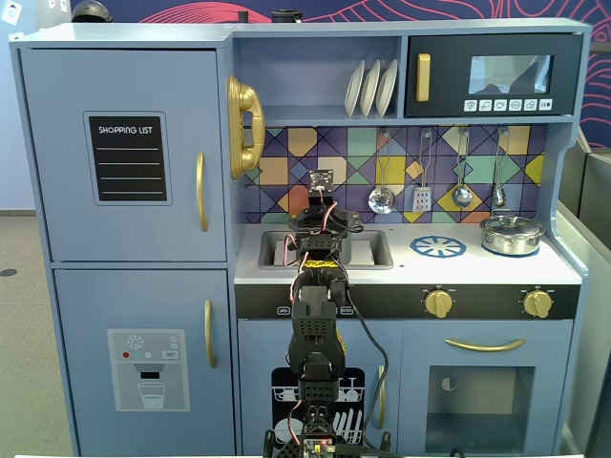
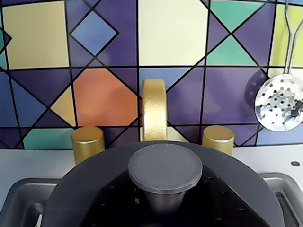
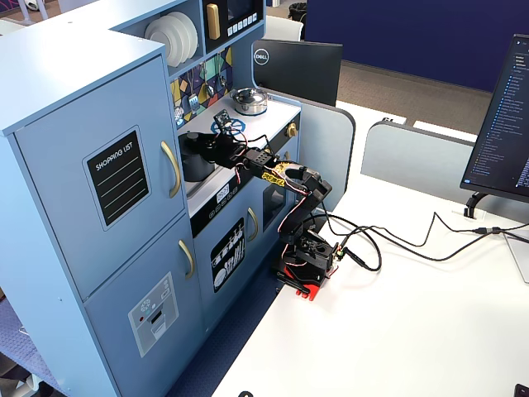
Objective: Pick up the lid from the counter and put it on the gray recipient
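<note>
The lid (image 2: 90,189), a matte dark-gray disc with a round central knob (image 2: 164,168), fills the bottom of the wrist view. It lies level over the sink (image 2: 23,194), in front of the gold faucet (image 2: 155,109). The gray recipient (image 3: 196,161) stands at the sink, and in a fixed view the arm hides it. My gripper (image 3: 215,147) reaches over the pot's top, and in the front fixed view the gripper (image 1: 320,218) is over the sink. Its fingers show beside the knob in the wrist view, but I cannot tell whether they hold the lid or whether the lid rests on the pot.
A shiny silver pot (image 1: 512,234) with its own lid sits on the counter's right end, beside a blue burner (image 1: 438,247). Two gold taps (image 2: 87,142) flank the faucet. A slotted spoon (image 2: 279,101) and other utensils hang on the tiled backsplash. A shelf runs above.
</note>
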